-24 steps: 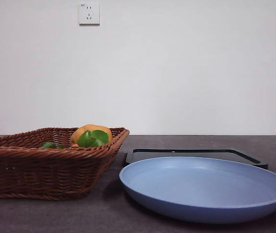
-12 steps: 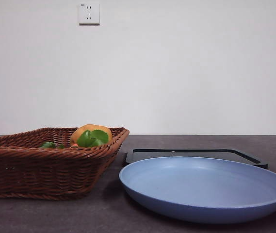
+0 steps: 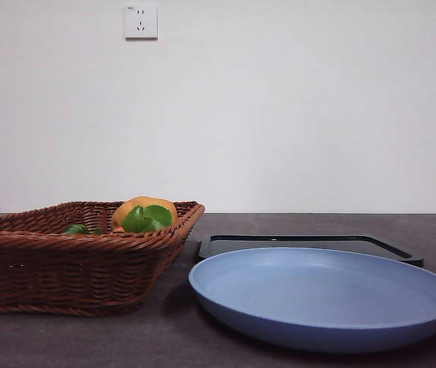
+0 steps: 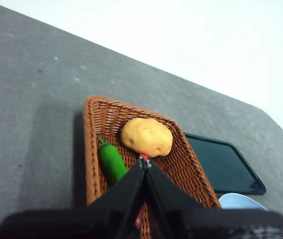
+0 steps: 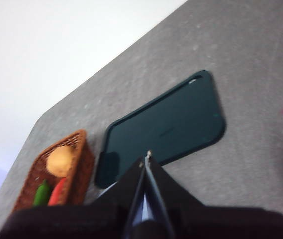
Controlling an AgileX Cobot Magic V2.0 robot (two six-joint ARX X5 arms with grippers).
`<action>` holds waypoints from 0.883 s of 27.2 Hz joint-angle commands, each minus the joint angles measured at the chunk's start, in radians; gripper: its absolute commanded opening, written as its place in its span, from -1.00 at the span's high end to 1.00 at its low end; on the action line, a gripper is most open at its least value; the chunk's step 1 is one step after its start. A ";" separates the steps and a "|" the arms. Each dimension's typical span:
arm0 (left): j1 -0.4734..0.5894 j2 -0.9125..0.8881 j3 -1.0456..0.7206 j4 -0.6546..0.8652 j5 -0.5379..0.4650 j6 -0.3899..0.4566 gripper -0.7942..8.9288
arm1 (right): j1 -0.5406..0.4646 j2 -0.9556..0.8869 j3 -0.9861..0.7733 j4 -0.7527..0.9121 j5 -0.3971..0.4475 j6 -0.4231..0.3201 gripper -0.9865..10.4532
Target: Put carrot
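You've got the carrot (image 5: 56,191) in the basket (image 4: 92,149), at 6 o'clock from the potato (image 5: 61,160). Left gripper (image 4: 144,162) and right gripper (image 5: 146,159) both closed, empty.

A wicker basket (image 3: 72,261) sits beside a blue plate (image 3: 325,299) on the table (image 3: 164,337).

We see neither arm in the front view. In the left wrist view the left tool (image 4: 144,167) hangs high over the desk, its two black jaws pressed together to a point, nothing between them. In the right wrist view the right tool (image 5: 146,162) is also raised, jaws closed tip to tip, gripping nothing. Neither tool touches anything.
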 commanded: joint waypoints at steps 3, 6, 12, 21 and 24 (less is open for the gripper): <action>0.001 0.180 0.122 -0.007 0.077 0.117 0.82 | 0.001 0.141 0.135 -0.061 -0.063 -0.055 0.82; -0.003 0.294 0.205 -0.042 0.123 0.154 0.82 | 0.001 0.239 0.217 -0.110 -0.101 -0.108 0.82; -0.032 0.500 0.372 -0.169 0.227 0.254 0.82 | 0.002 0.439 0.355 -0.219 -0.184 -0.211 0.82; -0.118 0.674 0.529 -0.282 0.277 0.328 0.81 | 0.018 0.711 0.424 -0.319 -0.191 -0.363 0.71; -0.124 0.674 0.529 -0.269 0.270 0.305 0.45 | 0.053 0.782 0.424 -0.319 -0.169 -0.365 0.54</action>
